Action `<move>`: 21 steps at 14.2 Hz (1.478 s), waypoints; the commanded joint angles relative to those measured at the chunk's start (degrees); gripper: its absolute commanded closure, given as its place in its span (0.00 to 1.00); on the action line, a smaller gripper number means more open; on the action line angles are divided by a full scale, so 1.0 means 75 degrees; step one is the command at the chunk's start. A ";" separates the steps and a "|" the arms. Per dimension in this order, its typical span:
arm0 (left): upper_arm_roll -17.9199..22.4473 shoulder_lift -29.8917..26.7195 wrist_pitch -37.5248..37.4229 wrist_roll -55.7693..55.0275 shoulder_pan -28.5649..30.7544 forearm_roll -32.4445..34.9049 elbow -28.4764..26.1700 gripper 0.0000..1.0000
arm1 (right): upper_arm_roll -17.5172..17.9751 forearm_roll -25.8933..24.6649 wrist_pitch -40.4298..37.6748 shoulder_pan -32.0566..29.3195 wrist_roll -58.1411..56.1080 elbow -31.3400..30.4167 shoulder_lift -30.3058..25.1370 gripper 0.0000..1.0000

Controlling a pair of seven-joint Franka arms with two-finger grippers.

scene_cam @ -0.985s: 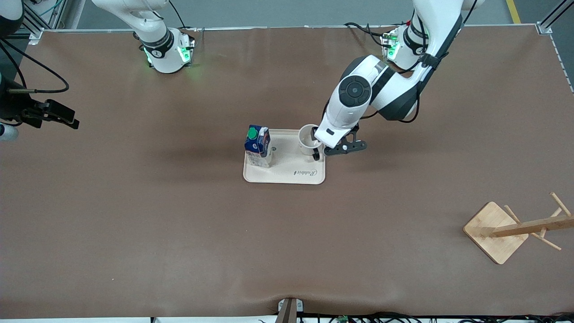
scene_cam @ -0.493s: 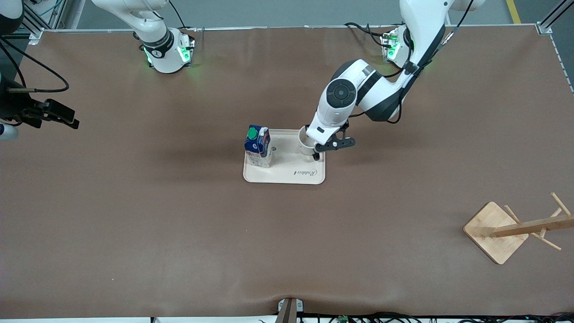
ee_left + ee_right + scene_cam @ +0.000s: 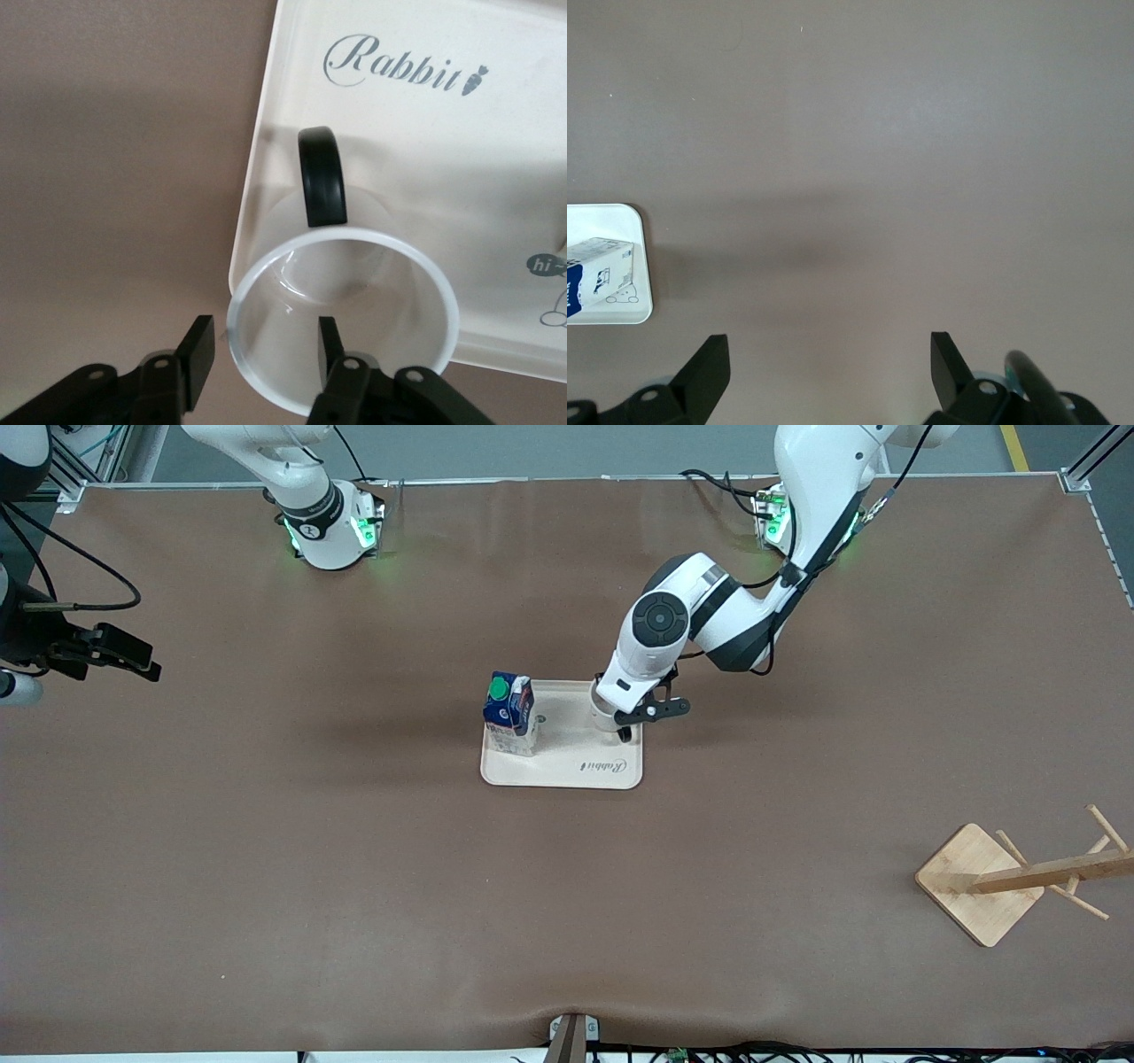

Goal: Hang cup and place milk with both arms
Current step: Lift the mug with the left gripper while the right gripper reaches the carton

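The white cup (image 3: 606,718) with a black handle (image 3: 321,175) stands upright on the cream tray (image 3: 567,771), at the corner toward the left arm's end. Its drawn face is hidden. My left gripper (image 3: 624,710) is open right over the cup's rim (image 3: 292,257). In the left wrist view one finger (image 3: 330,341) is inside the cup and the other finger (image 3: 199,350) is outside its wall. The blue and white milk (image 3: 511,714) with a green cap stands on the same tray. My right gripper (image 3: 133,664) is open and empty over bare table at the right arm's end, waiting.
A wooden mug rack (image 3: 1019,872) with pegs stands toward the left arm's end, nearer to the front camera than the tray. The right wrist view shows a corner of the tray (image 3: 645,266) with the milk (image 3: 598,270) on it. Brown table surrounds the tray.
My left arm has moved toward the tray's middle and brought its open gripper from beside the cup to over the rim. The cup, milk and right arm have not moved.
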 commanded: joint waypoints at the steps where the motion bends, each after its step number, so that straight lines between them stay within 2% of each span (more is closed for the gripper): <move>1: 0.0036 0.0158 0.0201 -0.0369 -0.0053 0.0533 -0.0032 0.49 | 0.0015 0.0087 0.0022 0.0018 -0.0047 0.0056 0.0238 0.00; 5: 0.0024 0.0323 0.0412 -0.0652 -0.0053 0.0841 0.0026 0.59 | 0.0015 0.0087 -0.0025 0.0135 -0.0035 0.0045 0.0297 0.00; 7: 0.0024 0.0335 0.0412 -0.0664 -0.0030 0.0841 0.0050 0.65 | 0.0015 0.0110 -0.0025 0.0205 0.0000 -0.0026 0.0786 0.00; 9: 0.0024 0.0300 0.0412 -0.0629 -0.0041 0.0887 0.0050 0.74 | 0.0027 0.0145 -0.0025 0.0217 0.0023 0.0021 0.0813 0.00; 13: 0.0012 0.0241 0.0412 -0.0559 -0.0041 0.1017 0.0108 0.99 | 0.0027 0.0426 -0.0037 0.0626 0.0070 -0.0002 0.0895 0.00; 17: 0.0035 0.0019 0.0190 -0.0500 0.0041 0.1273 0.0506 1.00 | 0.0027 0.1666 -0.0014 0.0990 0.0070 -0.0002 0.0906 0.00; 19: 0.0059 -0.0215 -0.0487 -0.0430 0.0122 0.1835 0.0880 1.00 | 0.0027 0.1996 0.0266 0.1178 0.0000 0.0056 0.0964 0.00; 21: 0.0071 -0.0449 -0.1202 -0.0360 0.0321 0.1954 0.1220 1.00 | 0.0027 0.2335 0.0291 0.1365 0.0058 0.0045 0.1023 0.00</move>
